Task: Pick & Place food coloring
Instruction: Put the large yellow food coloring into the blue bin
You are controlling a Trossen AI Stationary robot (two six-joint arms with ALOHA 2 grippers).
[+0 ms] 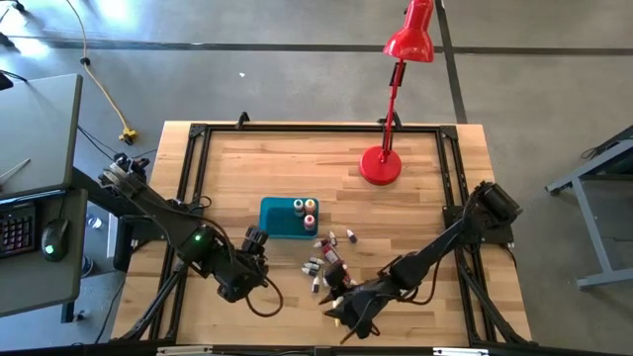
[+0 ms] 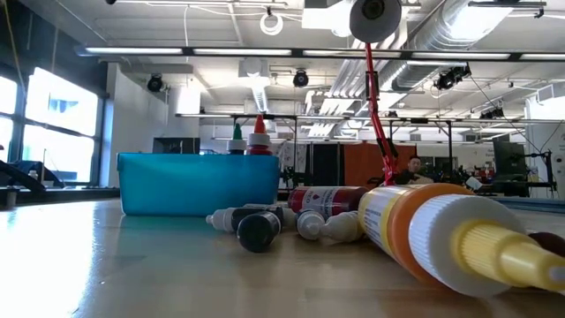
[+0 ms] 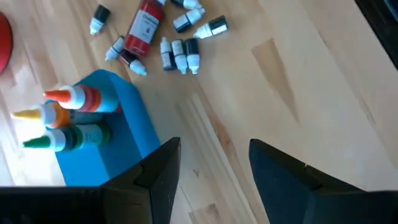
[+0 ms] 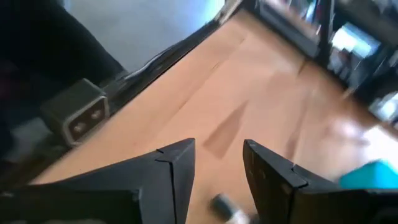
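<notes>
The food coloring is small dropper bottles. Three stand in the right end of the teal-blue tub (image 1: 282, 219), with orange, yellow and green caps (image 3: 62, 118). Several more lie loose on the wood (image 1: 326, 259), to the tub's near right, around a larger red-labelled bottle (image 3: 143, 26). My left gripper (image 1: 257, 242) hangs open above the table, just near of the tub, with nothing between its fingers (image 3: 214, 152). My right gripper (image 1: 336, 297) is open at the near edge of the loose pile. A small bottle (image 4: 222, 203) lies on the table beyond its fingertips (image 4: 219, 149).
A red desk lamp (image 1: 382, 163) stands on its round base at the table's far right. A black frame rail (image 1: 193, 178) runs around the tabletop. One orange-and-yellow bottle (image 2: 441, 234) lies close to the low camera. Bare wood stretches across the far half of the table.
</notes>
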